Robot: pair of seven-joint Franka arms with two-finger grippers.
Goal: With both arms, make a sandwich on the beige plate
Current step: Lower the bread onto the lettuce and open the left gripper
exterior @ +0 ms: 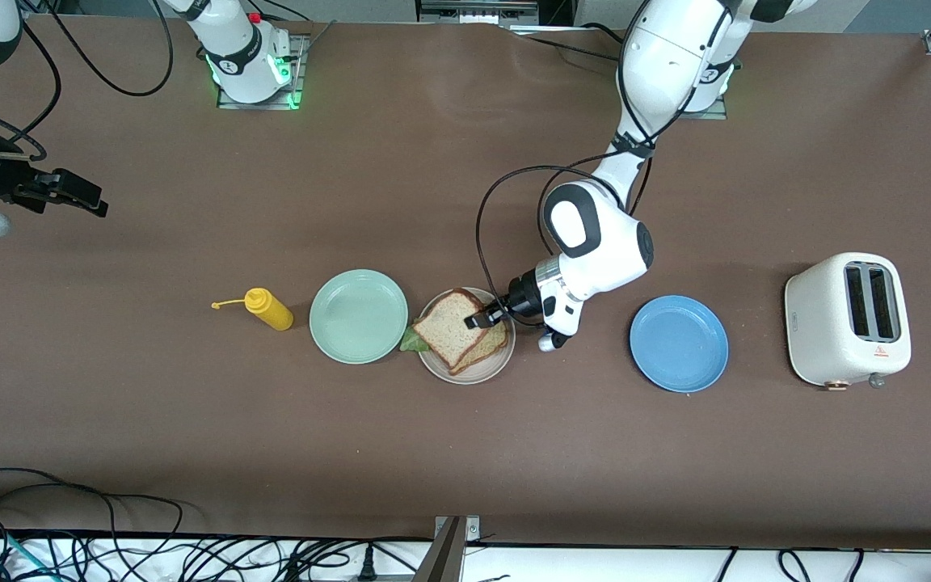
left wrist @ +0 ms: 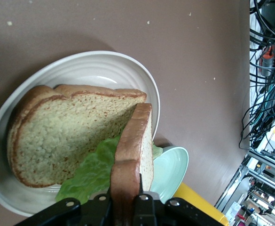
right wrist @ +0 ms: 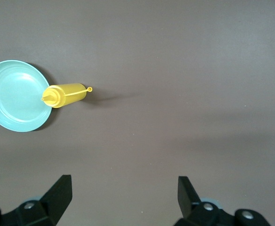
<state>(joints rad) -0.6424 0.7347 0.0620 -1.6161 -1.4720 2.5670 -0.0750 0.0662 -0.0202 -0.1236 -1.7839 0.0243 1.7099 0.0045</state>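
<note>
Left gripper (exterior: 483,318) gripped the top bread slice (left wrist: 133,155) over the lettuce (left wrist: 92,172) on the beige plate (exterior: 465,374), unreleased. Right gripper (exterior: 69,194), at nine o'clock, waited with jaws apart.

sandwich (exterior: 456,327) on beige plate (exterior: 491,369) | plate between two other plates (exterior: 358,316) (exterior: 679,343)

I count three plates (exterior: 680,343), two bread slices (exterior: 448,326), one lettuce leaf (exterior: 413,341), one mustard bottle (exterior: 268,309), one toaster (exterior: 847,320).
</note>
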